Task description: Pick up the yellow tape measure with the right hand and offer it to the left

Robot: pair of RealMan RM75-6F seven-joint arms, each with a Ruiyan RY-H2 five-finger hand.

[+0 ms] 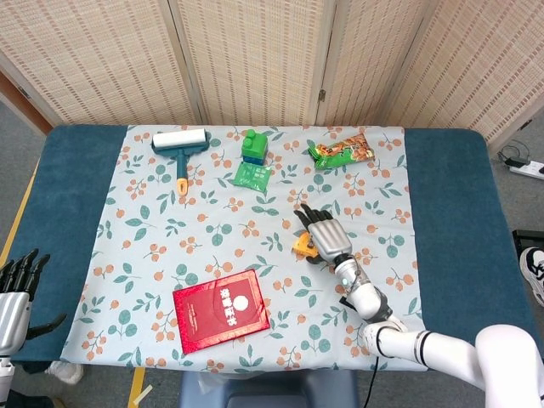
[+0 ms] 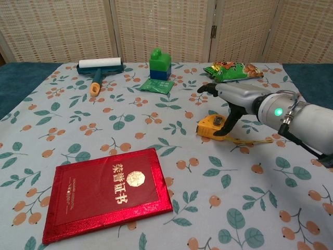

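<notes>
The yellow tape measure [image 1: 302,246] [image 2: 208,128] lies on the floral cloth just right of the middle, with a short length of its tape [image 2: 251,140] pulled out to the right. My right hand [image 1: 326,235] [image 2: 232,98] hovers over it, fingers spread and pointing away from me. Its thumb reaches down to the case's right side, and nothing is gripped. My left hand [image 1: 15,293] stays off the table's near left corner, fingers apart and holding nothing; the chest view does not show it.
A red booklet [image 1: 220,309] [image 2: 107,191] lies near the front edge. Along the back are a lint roller [image 1: 180,146] [image 2: 99,66], a green block [image 1: 253,144] [image 2: 160,63], a green packet [image 1: 252,175] [image 2: 156,85] and a snack bag [image 1: 342,151] [image 2: 233,70].
</notes>
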